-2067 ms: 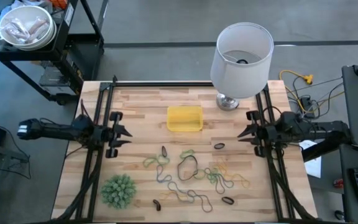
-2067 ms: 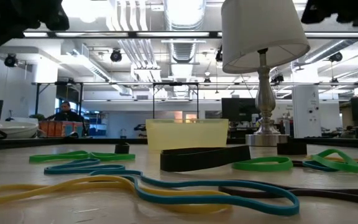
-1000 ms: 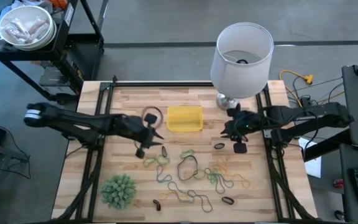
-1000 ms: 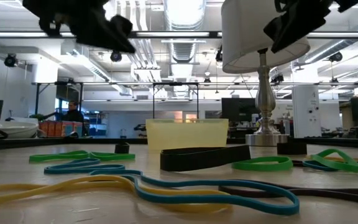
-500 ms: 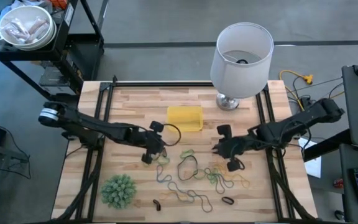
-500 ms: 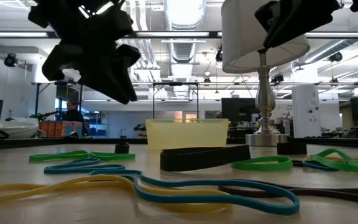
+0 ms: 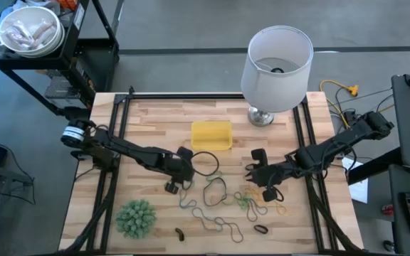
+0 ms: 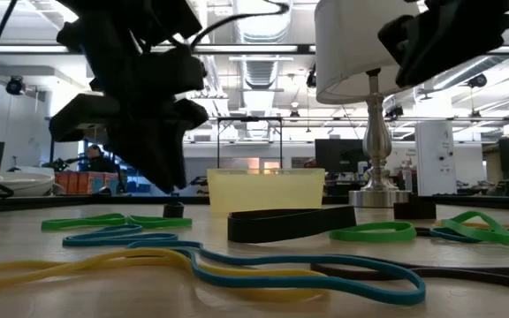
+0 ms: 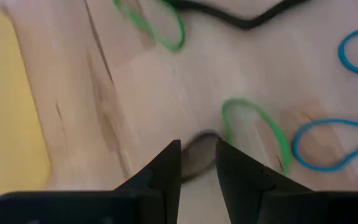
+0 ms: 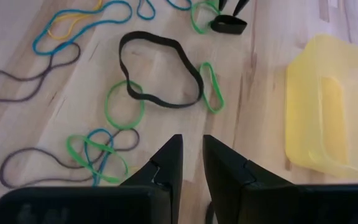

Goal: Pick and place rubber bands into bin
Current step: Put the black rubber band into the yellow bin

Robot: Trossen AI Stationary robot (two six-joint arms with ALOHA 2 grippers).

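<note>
Where the left gripper (image 7: 182, 173) hangs: near the bin (image 7: 211, 135), on the side facing the pile, low over the wood.
Left fingers (image 9: 166, 163): slightly apart, we see bare table between them, nothing held.
Just past those tips: a small dark band (image 9: 197, 155), touching a green one (image 9: 263, 127).
Right gripper (image 7: 250, 173): near the bin's other front corner, narrowly parted too, empty.
Rubber bands (image 7: 223, 195): all loose on the table beside the bin, including the big black band (image 10: 160, 68).

Matt butcher-block wood table (image 7: 155, 121), smooth yellow plastic bin (image 7: 211, 135), thin rubber bands (image 7: 219, 213).
</note>
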